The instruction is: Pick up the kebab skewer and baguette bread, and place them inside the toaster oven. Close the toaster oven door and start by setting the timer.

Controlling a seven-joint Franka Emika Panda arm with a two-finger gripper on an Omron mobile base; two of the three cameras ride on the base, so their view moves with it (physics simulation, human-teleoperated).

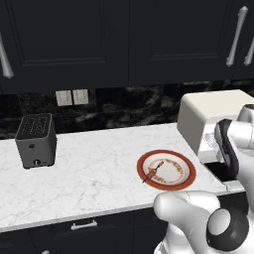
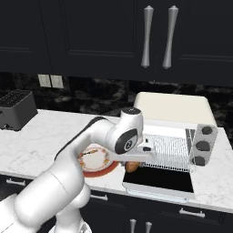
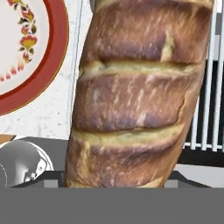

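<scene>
Step in hand: baguette transfer to oven, judged mid-carry.
- Baguette bread: centre of hand view, very close to camera; small brown end visible below wrist, centre of right base view, over left edge of open toaster oven door.
- Gripper: fingertips hidden; jaw width not discernible; grasp on loaf likely, not confirmed.
- Toaster oven: right of centre, wire rack exposed.
- Kebab skewer: on red-rimmed plate, lower centre-right of left base view.
- Next: advance loaf onto rack, release, return for skewer.
</scene>
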